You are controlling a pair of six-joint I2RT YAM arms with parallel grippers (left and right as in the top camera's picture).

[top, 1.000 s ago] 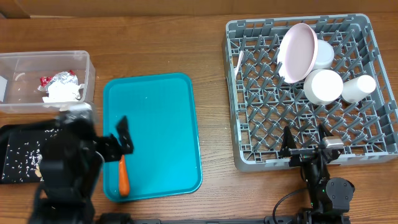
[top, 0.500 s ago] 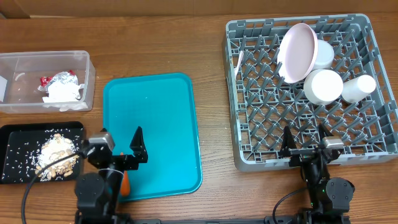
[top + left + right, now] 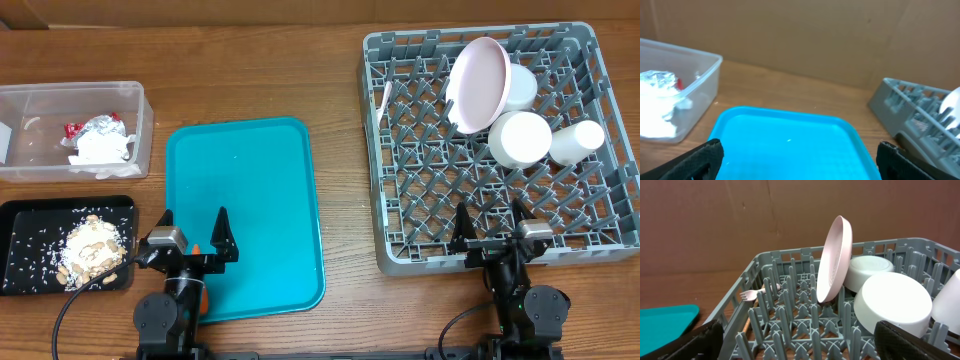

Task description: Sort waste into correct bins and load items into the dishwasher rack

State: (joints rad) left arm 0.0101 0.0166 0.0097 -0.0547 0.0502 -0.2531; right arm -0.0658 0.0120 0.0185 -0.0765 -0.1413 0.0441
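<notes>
Not done yet: an orange object is still on the teal tray. Napkin [image 3: 98, 148] and foil wrapper [image 3: 95, 125] lie in the clear tub [image 3: 75, 86] at the table's left edge; food scraps [image 3: 90, 250] sit in the black tray [image 3: 70, 202] at the front-left corner. Plate [image 3: 478, 85], bowls [image 3: 520, 138], cup [image 3: 577, 142] and utensil [image 3: 385, 98] are all in the rack [image 3: 372, 180] on the right side. Left gripper [image 3: 193, 228] and right gripper [image 3: 489, 218] are spread wide, holding nothing, at the front edge.

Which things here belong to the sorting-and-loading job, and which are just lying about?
Job: clear tub holding napkin and foil wrapper; black tray with food scraps; dishwasher rack with plate, near bowl, far bowl, cup, utensil; orange object at the teal tray's near edge, partly hidden.
Lying about: teal serving tray.
</notes>
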